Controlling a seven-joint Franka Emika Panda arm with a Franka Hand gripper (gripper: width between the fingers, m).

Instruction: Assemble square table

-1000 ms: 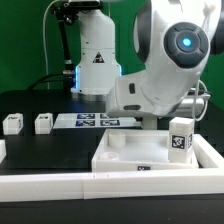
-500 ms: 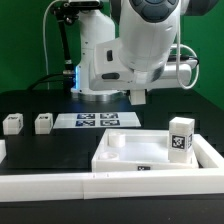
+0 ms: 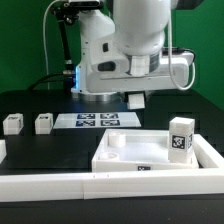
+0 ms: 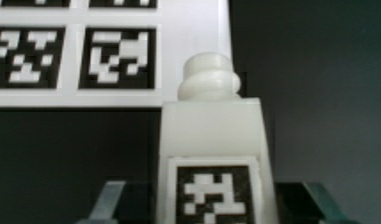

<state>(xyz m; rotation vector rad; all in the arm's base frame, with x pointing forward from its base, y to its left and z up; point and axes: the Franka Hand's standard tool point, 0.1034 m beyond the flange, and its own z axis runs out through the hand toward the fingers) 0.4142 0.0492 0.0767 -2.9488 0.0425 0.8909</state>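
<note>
1. The square top (image 3: 150,150) is a flat slab of smooth white plastic. It lies low on the exterior view's right, bordered by the white rails (image 3: 40,186) on the black table.
2. The upright leg (image 3: 181,137), short and chunky, stands at the top's right corner with its black-and-white tag facing me. I judge it fitted, but I cannot tell how tightly.
3. My gripper (image 4: 212,200) is clamped on the held leg (image 4: 212,130), which has a squared white body, a printed tag and a rounded, knobbly tip. The marker board (image 4: 80,50) lies beyond it.
4. The loose legs, one (image 3: 12,123) beside another (image 3: 43,123), sit well apart from the top, on the left.
5. I reckon three legs remain to fit.
</note>
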